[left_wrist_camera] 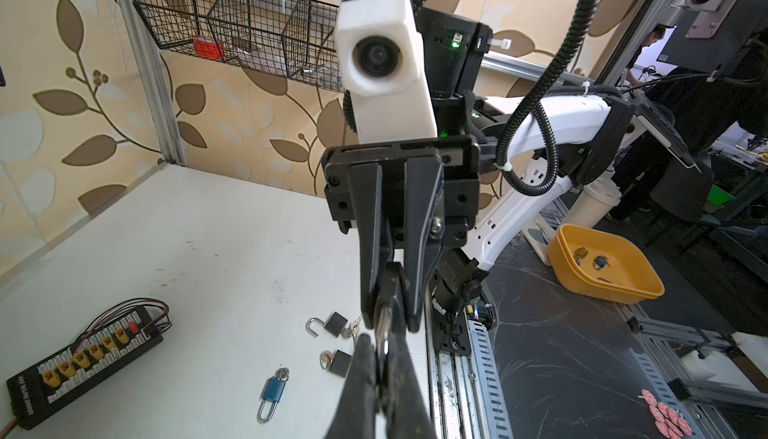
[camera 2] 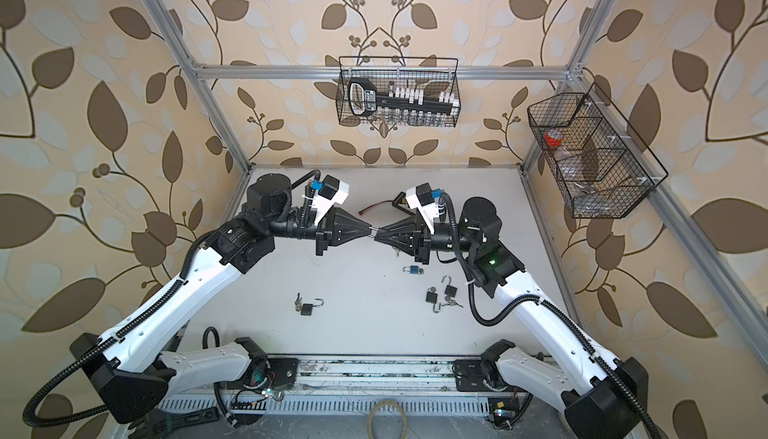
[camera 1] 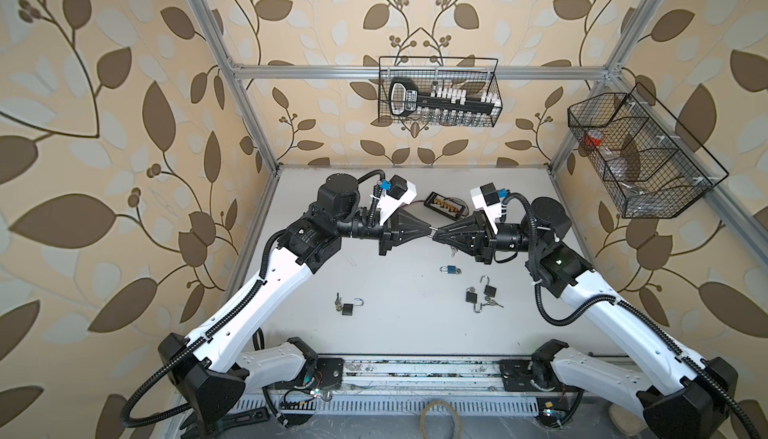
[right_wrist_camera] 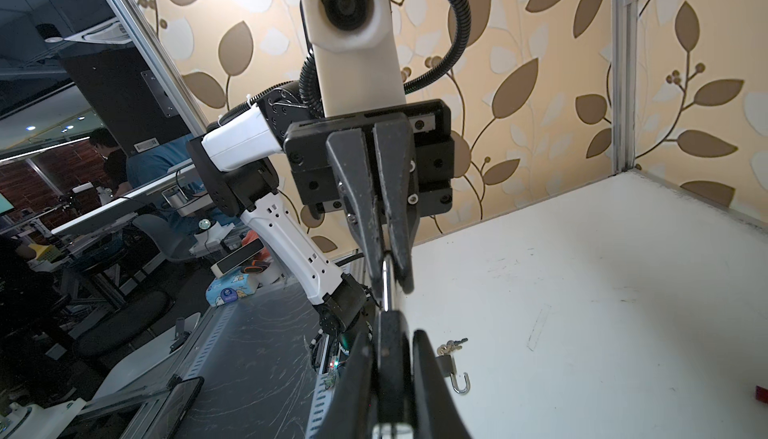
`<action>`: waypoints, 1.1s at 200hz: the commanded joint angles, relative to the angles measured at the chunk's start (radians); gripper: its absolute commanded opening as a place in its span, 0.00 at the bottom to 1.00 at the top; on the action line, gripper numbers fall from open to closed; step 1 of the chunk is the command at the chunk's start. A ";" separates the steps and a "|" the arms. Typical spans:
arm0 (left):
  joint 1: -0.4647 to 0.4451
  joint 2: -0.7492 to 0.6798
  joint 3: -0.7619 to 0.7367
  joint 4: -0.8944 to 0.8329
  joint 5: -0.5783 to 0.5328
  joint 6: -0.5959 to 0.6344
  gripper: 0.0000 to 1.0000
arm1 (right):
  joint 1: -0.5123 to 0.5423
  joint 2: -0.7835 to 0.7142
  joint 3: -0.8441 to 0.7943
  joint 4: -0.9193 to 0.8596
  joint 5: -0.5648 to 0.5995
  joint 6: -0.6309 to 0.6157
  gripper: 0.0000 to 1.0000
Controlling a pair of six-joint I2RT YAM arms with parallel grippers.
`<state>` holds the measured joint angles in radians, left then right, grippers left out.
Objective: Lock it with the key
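My two grippers meet tip to tip above the middle of the table in both top views. The right gripper is shut on the black body of a padlock. Its silver shackle sticks out towards the left gripper, which is shut on that shackle. In a top view a short piece of the shackle shows between the left gripper and the right gripper. A small silver key hangs under the right gripper.
On the table lie a blue padlock, two black padlocks with keys and an open black padlock. A connector board lies at the back. Wire baskets hang on the frame.
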<state>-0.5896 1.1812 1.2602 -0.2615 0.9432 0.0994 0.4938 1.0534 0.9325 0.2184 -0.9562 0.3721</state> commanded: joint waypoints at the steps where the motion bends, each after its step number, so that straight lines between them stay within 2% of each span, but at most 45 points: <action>1: -0.073 0.047 0.004 -0.061 0.108 0.024 0.00 | 0.035 0.027 0.071 0.151 0.093 0.021 0.00; 33: -0.070 0.012 -0.003 -0.059 0.052 0.020 0.00 | 0.027 0.001 0.044 0.179 0.120 0.021 0.00; 68: -0.063 -0.025 -0.021 -0.047 0.025 0.024 0.00 | -0.018 -0.036 0.007 0.166 0.083 0.029 0.00; 114: -0.049 -0.041 -0.021 -0.045 0.016 0.020 0.00 | -0.035 -0.052 0.020 0.006 0.015 -0.072 0.00; 151: -0.038 -0.052 -0.031 -0.020 0.018 0.003 0.00 | -0.042 -0.059 0.017 -0.018 -0.005 -0.091 0.00; 167: -0.035 -0.051 -0.030 -0.015 0.021 -0.002 0.00 | -0.042 -0.061 0.012 -0.018 -0.007 -0.095 0.33; 179: -0.030 -0.056 -0.035 -0.004 0.022 -0.012 0.00 | -0.044 -0.069 0.001 -0.019 -0.002 -0.096 0.46; 193: -0.019 -0.064 -0.045 0.021 0.025 -0.030 0.00 | -0.056 -0.091 -0.023 -0.008 0.011 -0.091 0.51; 220: 0.017 -0.067 -0.060 0.086 0.072 -0.088 0.00 | -0.118 -0.131 -0.095 0.088 -0.028 -0.008 0.50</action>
<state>-0.6044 1.1534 1.2041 -0.2653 0.9401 0.0696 0.4213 0.9581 0.8974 0.2153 -0.9585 0.3031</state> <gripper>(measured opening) 0.054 0.507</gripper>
